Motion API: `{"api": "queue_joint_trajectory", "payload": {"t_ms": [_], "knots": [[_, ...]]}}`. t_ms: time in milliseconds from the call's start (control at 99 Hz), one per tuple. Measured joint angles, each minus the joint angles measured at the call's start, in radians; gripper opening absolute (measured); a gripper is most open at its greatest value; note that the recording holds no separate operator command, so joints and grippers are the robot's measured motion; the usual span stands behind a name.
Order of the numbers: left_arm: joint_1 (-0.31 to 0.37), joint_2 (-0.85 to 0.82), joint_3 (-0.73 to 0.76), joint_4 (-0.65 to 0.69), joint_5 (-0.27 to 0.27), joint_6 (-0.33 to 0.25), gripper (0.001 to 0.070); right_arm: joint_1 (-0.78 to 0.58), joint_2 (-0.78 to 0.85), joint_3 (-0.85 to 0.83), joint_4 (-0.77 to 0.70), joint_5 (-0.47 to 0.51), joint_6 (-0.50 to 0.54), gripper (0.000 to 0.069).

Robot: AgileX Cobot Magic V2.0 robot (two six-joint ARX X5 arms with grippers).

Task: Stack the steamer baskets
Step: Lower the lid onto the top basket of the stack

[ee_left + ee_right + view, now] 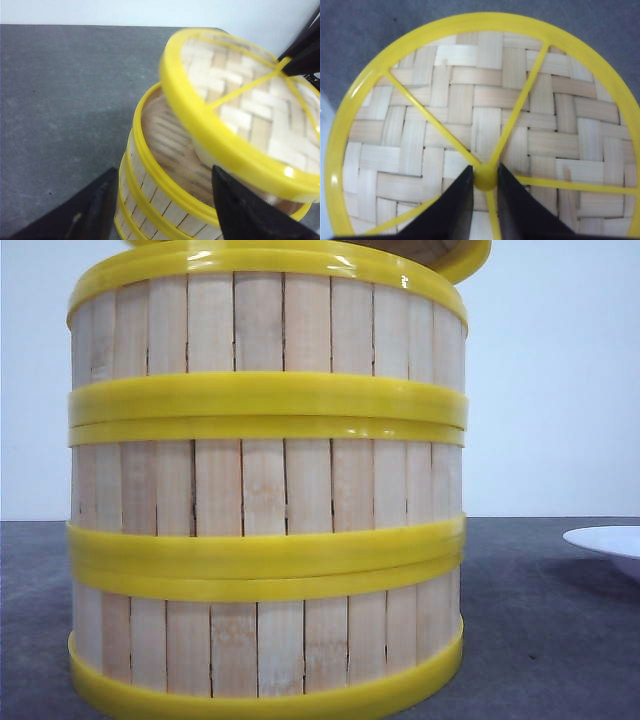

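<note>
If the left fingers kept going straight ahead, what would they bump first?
Probably the tilted lid held above the steamer baskets; it lies right ahead of the left gripper, though depth is unclear.

Right gripper, in its own wrist view: two black fingers rise from the 6 o'clock edge and close on the small yellow hub of a lid, one finger on each side of it. Left gripper, in its wrist view: two dark fingers at 7 and 5 o'clock, spread well apart, gripping nothing. No arms show in the front view.
</note>
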Motion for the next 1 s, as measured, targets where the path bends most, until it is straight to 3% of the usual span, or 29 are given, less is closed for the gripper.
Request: {"api": "queue_joint_trajectory", "payload": {"t_ms": [1000], "knots": [[0.000,0.000,0.000,0.000,0.000,0.000,0.0354,0.014,0.100,0.000,-0.014,-0.006,-0.027,0.0052]]}}
